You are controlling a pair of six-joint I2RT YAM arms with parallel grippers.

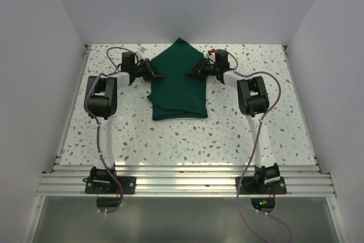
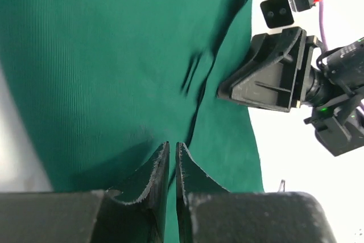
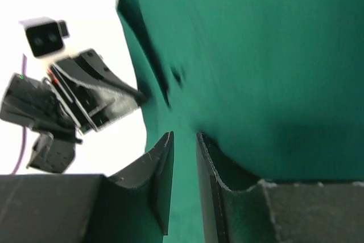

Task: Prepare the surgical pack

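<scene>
The dark green drape [image 1: 177, 83] lies as a folded bundle at the table's far middle, its top flap ending in a point. It fills the left wrist view [image 2: 114, 55] and the right wrist view [image 3: 256, 55]. My left gripper [image 1: 156, 74] is at the drape's left edge, jaws nearly closed [image 2: 172, 155] with no cloth pinched between them and a crease running up from the tips. My right gripper [image 1: 194, 73] is at the right edge [image 3: 185, 146], jaws narrowly apart with nothing between them. The tray, instruments, gauze and packets are hidden.
The speckled table [image 1: 239, 129] has white walls on three sides and a metal rail [image 1: 182, 181] at the near edge. The right gripper's body [image 2: 273, 75] shows in the left wrist view, and the left gripper's body [image 3: 94, 92] in the right wrist view.
</scene>
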